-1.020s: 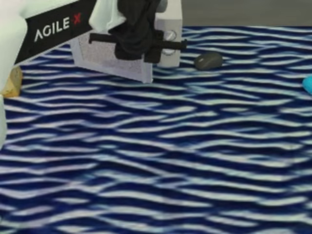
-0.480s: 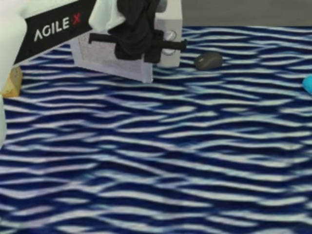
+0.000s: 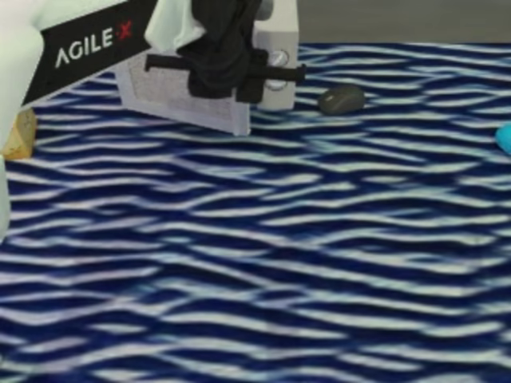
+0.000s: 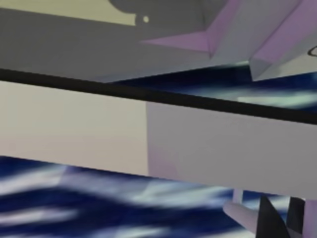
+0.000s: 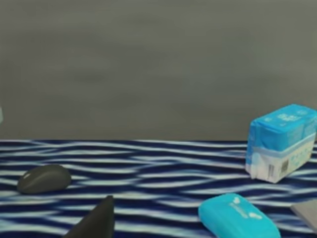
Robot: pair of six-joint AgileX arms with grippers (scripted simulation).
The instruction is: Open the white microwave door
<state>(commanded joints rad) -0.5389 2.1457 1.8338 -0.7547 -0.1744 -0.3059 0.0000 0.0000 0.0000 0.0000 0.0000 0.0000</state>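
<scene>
Door (image 3: 188, 100) of the white microwave (image 3: 275, 36) stands ajar, left end effector (image 3: 227, 72) at its edge to swing it; grip state unclear.

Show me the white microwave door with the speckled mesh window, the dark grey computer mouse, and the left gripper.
white microwave door (image 3: 172, 96), top view, on its speckled mesh window.
dark grey computer mouse (image 3: 342, 99), top view, on its rounded back.
left gripper (image 3: 243, 84), top view, at the door's free edge.
</scene>
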